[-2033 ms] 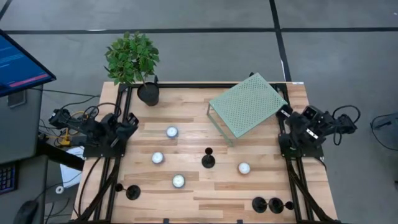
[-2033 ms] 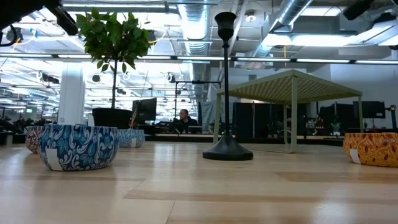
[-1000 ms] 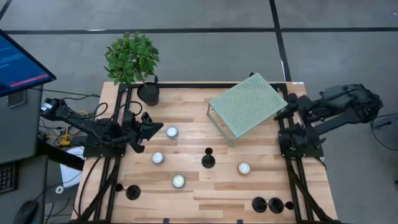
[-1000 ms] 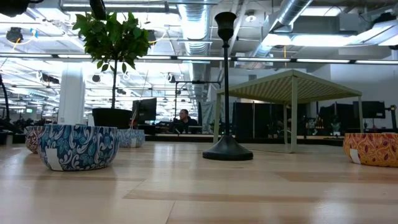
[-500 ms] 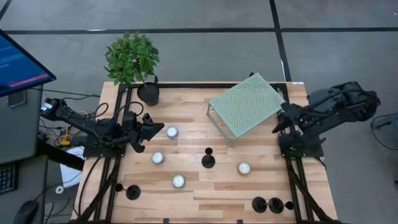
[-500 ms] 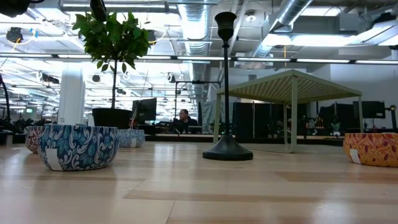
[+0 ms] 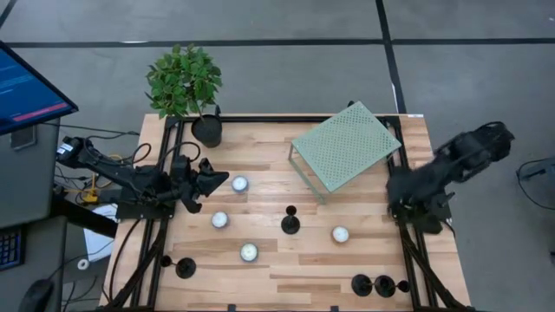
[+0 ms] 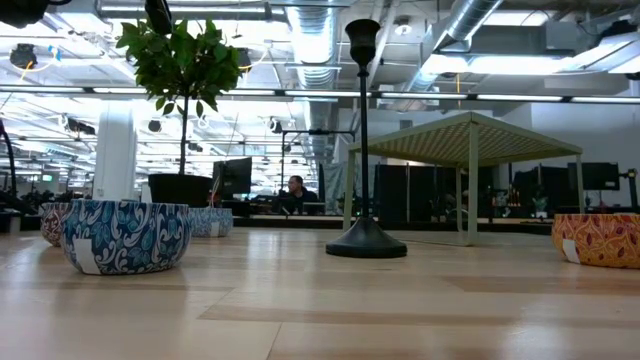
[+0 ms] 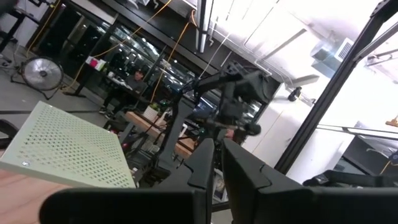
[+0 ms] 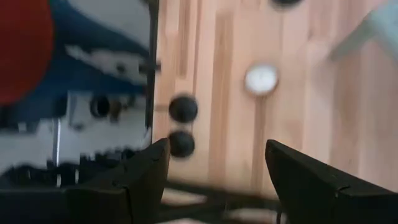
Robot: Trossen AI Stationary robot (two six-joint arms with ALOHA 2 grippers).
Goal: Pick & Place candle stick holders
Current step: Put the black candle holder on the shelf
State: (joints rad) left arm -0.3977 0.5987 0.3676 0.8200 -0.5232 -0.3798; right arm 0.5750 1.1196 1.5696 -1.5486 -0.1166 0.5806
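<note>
Several matte-black candle stick holders stand on their disc bases. One (image 7: pixel 290 224) is at the table's middle and shows tall in the low view (image 8: pixel 362 140). Another (image 7: pixel 185 268) stands near the front left. Two (image 7: pixel 362 284) (image 7: pixel 384 285) stand at the front right and show in the right wrist view (image 10: pixel 183 109). My left gripper (image 7: pixel 224 180) hovers by a white tealight (image 7: pixel 239 184), its fingers (image 9: pixel 202 171) together with nothing between them. My right gripper (image 7: pixel 392 184) hangs open above the table's right edge, empty (image 10: pixel 214 168).
A green perforated rack (image 7: pixel 345 143) stands at the far right and a potted plant (image 7: pixel 206 130) at the far left. More tealights (image 7: pixel 219 220) (image 7: pixel 249 252) (image 7: pixel 340 234) lie around the middle holder. Black frame rails (image 7: pixel 416 251) run along both sides.
My right arm still reaches out beyond the table's right edge. Its gripper has gone toward the near edge and tipped down to face the table. Its fingers stay apart.
</note>
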